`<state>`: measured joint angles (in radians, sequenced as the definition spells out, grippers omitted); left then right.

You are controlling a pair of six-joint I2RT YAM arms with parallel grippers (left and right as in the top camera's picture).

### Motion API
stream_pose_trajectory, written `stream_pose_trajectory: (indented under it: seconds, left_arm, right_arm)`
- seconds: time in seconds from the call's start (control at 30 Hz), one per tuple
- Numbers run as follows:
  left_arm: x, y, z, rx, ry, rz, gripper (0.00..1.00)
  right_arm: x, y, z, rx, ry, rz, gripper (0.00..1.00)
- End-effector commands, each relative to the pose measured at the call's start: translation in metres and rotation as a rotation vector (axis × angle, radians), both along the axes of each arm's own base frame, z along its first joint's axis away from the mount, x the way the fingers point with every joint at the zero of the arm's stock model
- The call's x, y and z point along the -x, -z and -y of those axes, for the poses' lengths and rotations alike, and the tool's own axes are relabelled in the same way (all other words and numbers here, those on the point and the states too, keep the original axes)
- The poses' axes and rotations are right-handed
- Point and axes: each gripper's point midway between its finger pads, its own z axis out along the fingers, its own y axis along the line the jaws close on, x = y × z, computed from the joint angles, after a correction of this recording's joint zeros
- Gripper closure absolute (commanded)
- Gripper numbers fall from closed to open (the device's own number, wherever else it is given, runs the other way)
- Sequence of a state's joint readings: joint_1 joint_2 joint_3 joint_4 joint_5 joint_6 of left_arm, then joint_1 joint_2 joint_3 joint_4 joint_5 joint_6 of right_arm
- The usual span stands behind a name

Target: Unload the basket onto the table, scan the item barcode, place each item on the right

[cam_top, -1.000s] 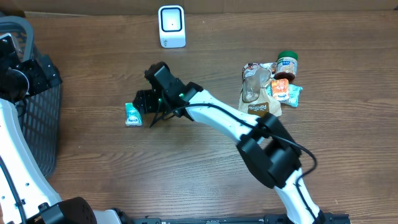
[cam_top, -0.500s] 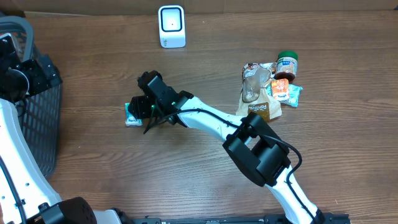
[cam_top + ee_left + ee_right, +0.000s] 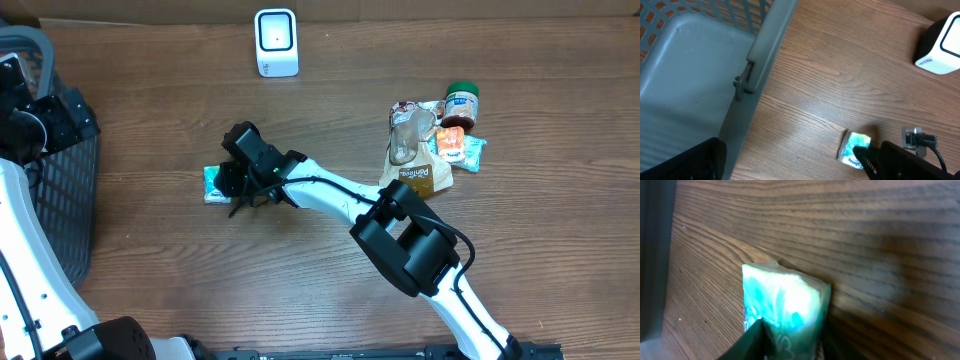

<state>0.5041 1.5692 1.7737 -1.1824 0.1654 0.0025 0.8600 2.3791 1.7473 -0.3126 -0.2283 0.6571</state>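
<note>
Straddling the teal packet (image 3: pixel 211 184), the right hand (image 3: pixel 229 185); whether it grips, I cannot tell.

Green-and-white packet (image 3: pixel 785 305) on wooden table (image 3: pixel 865 240), tool finger (image 3: pixel 752 342) at its lower edge

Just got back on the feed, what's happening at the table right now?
The right gripper is down at the small green tissue pack lying on the wooden table; whether it grips it yet is unclear. The pack is nowhere near the white barcode scanner at the far edge. The left gripper hangs open by the gray basket, holding nothing. A jar and snack packets wait apart.
</note>
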Motion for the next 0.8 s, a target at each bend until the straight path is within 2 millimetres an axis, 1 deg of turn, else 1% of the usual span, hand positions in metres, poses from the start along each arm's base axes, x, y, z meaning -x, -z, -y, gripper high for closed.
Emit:
stream_pose_trajectory:
  seconds: [0.0,0.07,0.1,0.17,0.2,0.23,0.37,0.43,0.5,0.53,0.63,0.67,0.73,0.77]
  left_arm:
    - [-0.002,-0.009,0.001,0.001,-0.001,0.028,0.00]
    - [-0.002,-0.009,0.001,0.001,-0.001,0.028,0.00]
    - [-0.002,-0.009,0.001,0.001,-0.001,0.028,0.00]
    - [-0.002,-0.009,0.001,0.001,-0.001,0.028,0.00]
    - [-0.002,-0.009,0.001,0.001,-0.001,0.028,0.00]
    - [-0.002,-0.009,0.001,0.001,-0.001,0.028,0.00]
    - [-0.002,-0.009,0.001,0.001,-0.001,0.028,0.00]
    - [-0.002,-0.009,0.001,0.001,-0.001,0.028,0.00]
    - [-0.002,-0.009,0.001,0.001,-0.001,0.028,0.00]
    - [-0.002,-0.009,0.001,0.001,-0.001,0.028,0.01]
    - [-0.002,-0.009,0.001,0.001,-0.001,0.028,0.00]
    - [-0.002,-0.009,0.001,0.001,-0.001,0.028,0.01]
    - [-0.002,-0.009,0.001,0.001,-0.001,0.028,0.01]
    - [-0.002,-0.009,0.001,0.001,-0.001,0.028,0.00]
  right_arm:
    - [0.001,0.000,-0.002,0.019,-0.003,0.011,0.77]
    - [0.002,0.000,0.000,0.038,-0.035,0.028,0.84]
    - [0.001,-0.001,0.004,0.054,-0.050,0.034,0.86]
    - [0.000,-0.006,0.013,0.088,-0.069,0.033,0.90]
    - [-0.001,-0.012,0.019,0.108,-0.083,0.035,0.94]
    - [-0.002,-0.017,0.025,0.128,-0.097,0.036,0.96]
    - [-0.004,-0.042,0.050,0.213,-0.188,0.061,0.96]
    - [-0.007,-0.052,0.067,0.280,-0.220,0.079,0.96]
    - [-0.010,-0.056,0.088,0.372,-0.244,0.103,0.96]
    - [-0.012,-0.056,0.104,0.442,-0.255,0.113,0.96]
    - [-0.014,-0.051,0.132,0.554,-0.286,0.111,0.96]
    - [-0.014,-0.049,0.141,0.585,-0.299,0.105,0.94]
    - [-0.015,-0.047,0.153,0.616,-0.310,0.090,0.79]
    - [-0.016,-0.048,0.157,0.619,-0.307,0.084,0.70]
